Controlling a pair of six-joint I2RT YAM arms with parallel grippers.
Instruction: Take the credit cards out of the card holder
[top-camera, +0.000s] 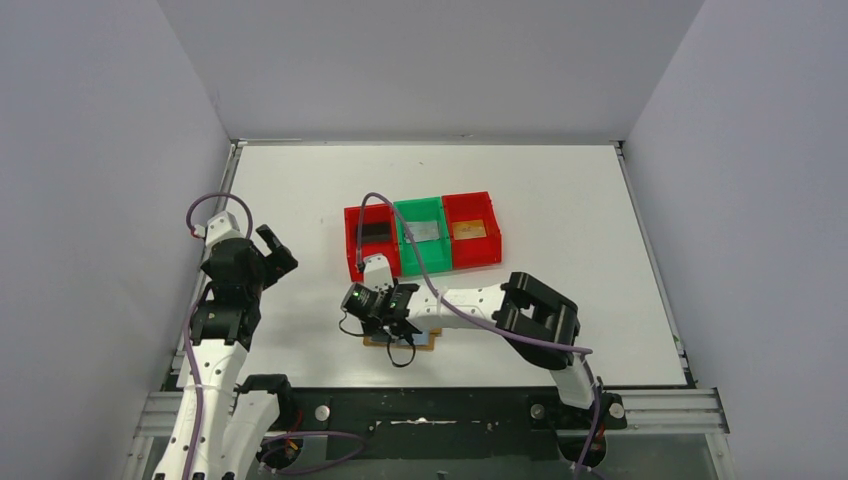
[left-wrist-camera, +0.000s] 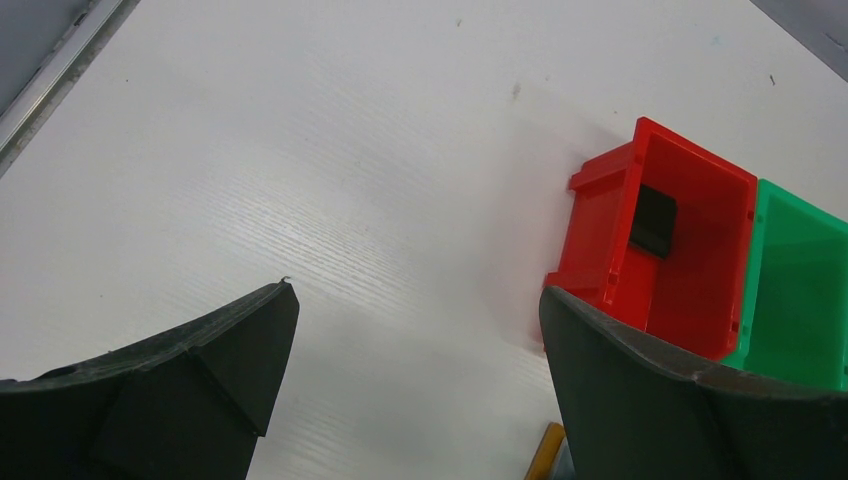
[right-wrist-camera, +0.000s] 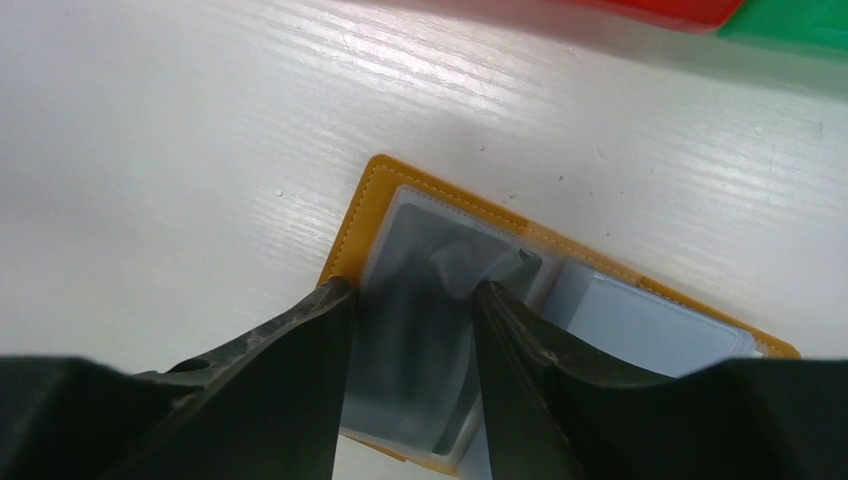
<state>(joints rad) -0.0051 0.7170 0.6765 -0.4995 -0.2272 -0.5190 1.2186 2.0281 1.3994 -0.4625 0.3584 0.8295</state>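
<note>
Obs., top view: card holder (top-camera: 428, 342) lies opened flat on the worktop (top-camera: 560, 200), lower centre of frame, mostly under the right end effector (top-camera: 385, 318).

Three bins sit just above it.
- Black card (top-camera: 374, 233) is in the left red bin (top-camera: 352, 245).
- Silver-grey card (top-camera: 424, 231) is in the green bin (top-camera: 437, 258).
- Orange-brown card (top-camera: 468, 229) is in the right red bin (top-camera: 492, 240).

Right wrist view: fingers part-way apart, tips down on a pale blue-grey sleeve (right-wrist-camera: 420, 330) that is wrinkled between them. Cannot tell whether they pinch it, or whether a card sits inside; the plastic is too cloudy.

Left end effector (top-camera: 262, 250) is spread wide, empty, left of frame, well apart from the holder.

Judgement: late in the task. This looks like a last pull or check of the sleeve.

To do it well:
- Close on a card edge only, not on the sleeve film, or the whole holder will lift.
- Draw parallel to the sleeve, toward its open side, low and slow.
- The holder is light and unpinned, so the free arm could press on its tan border.
- If the holder rises, release and re-seat.
</note>
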